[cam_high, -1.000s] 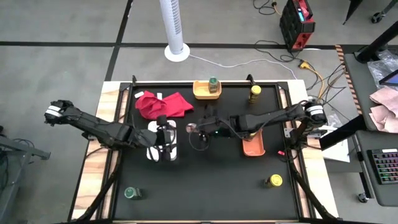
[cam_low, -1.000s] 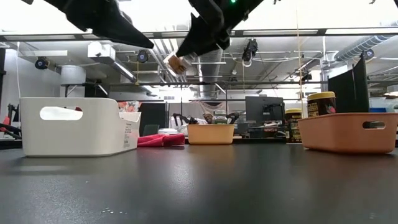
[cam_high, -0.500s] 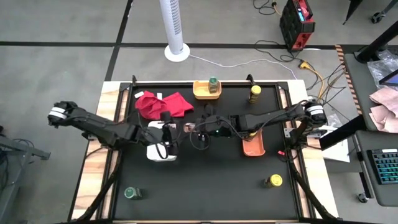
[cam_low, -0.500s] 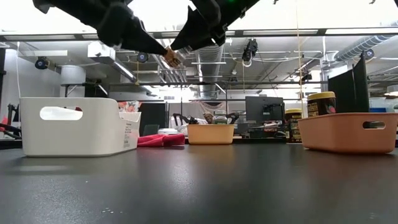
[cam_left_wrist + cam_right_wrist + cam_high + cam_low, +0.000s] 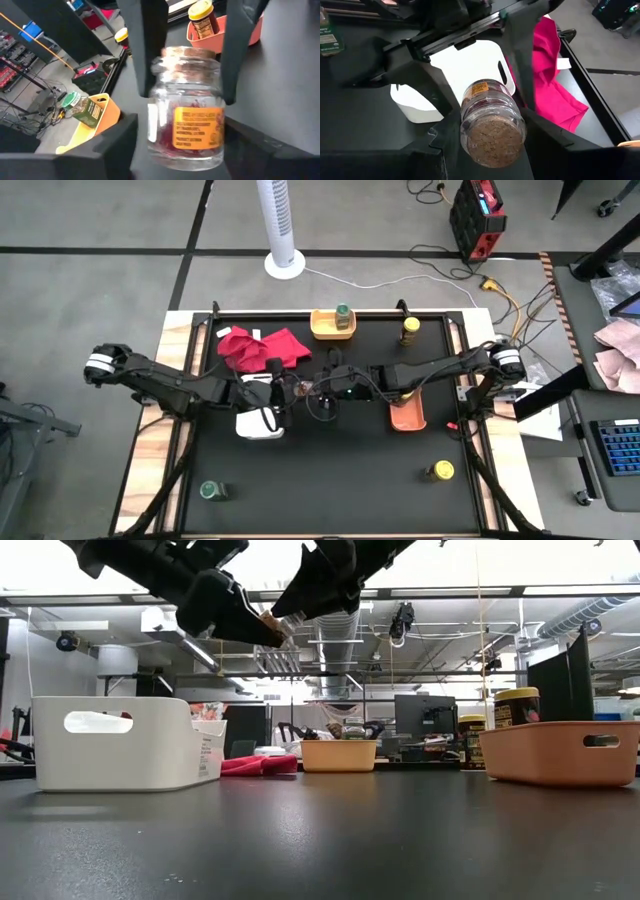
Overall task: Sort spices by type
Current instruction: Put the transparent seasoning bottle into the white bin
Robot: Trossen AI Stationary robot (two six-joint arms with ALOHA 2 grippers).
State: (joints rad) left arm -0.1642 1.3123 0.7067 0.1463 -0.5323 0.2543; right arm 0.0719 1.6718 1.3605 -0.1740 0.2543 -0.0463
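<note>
Left wrist view shows your left gripper [image 5: 185, 145] has moved in, fingers spread around the pinkish-brown jar [image 5: 186, 112] the right gripper [image 5: 187, 60] clamps over the table's middle: a handover is starting.

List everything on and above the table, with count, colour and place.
cork-lidded jar: one, clear, pinkish-brown contents, in the air over the table's middle
green-lidded jars: two; one in the yellow tray, one near left corner
yellow-lidded jars: three; one in the orange tray, one far right, one near right
white tray: one, left of middle
red cloth: one, far left
table: one, black
left gripper: fingers open, flanking the cork-lidded jar
right gripper: fingers gripping it
</note>
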